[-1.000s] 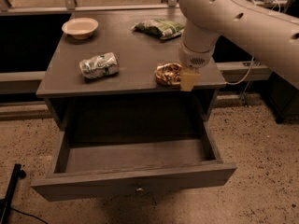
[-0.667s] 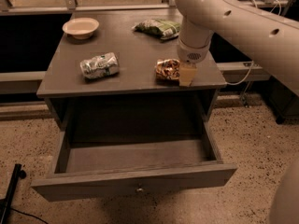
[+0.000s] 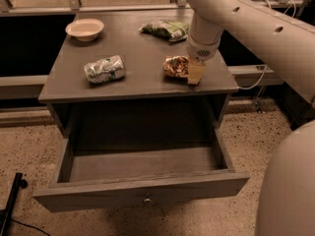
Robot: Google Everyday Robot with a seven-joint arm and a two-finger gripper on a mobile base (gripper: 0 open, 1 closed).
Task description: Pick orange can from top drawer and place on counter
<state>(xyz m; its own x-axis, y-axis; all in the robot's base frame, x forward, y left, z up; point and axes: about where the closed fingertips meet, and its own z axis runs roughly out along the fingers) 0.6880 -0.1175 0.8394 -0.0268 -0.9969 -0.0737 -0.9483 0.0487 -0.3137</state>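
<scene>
The orange can (image 3: pixel 174 66) is on its side at the right front of the counter (image 3: pixel 138 48). My gripper (image 3: pixel 193 72) comes down from the big white arm at the upper right and is opening at the can's right end. One beige finger (image 3: pixel 196 73) shows beside the can; the other is hidden behind it. I cannot tell whether the can rests on the counter or hangs just above it. The top drawer (image 3: pixel 140 187) is pulled wide open below the counter. Its inside shows nothing in it, and its small round knob (image 3: pixel 146 199) faces me.
A silver-and-green can (image 3: pixel 104 69) lies at the counter's left front. A pale bowl (image 3: pixel 84 29) sits at the back left and a green snack bag (image 3: pixel 166 28) at the back right. My white arm fills the right side. A black pole (image 3: pixel 12 200) stands on the floor, lower left.
The gripper and the orange can have moved together a little back from the counter's front edge. The drawer and the other things have not moved.
</scene>
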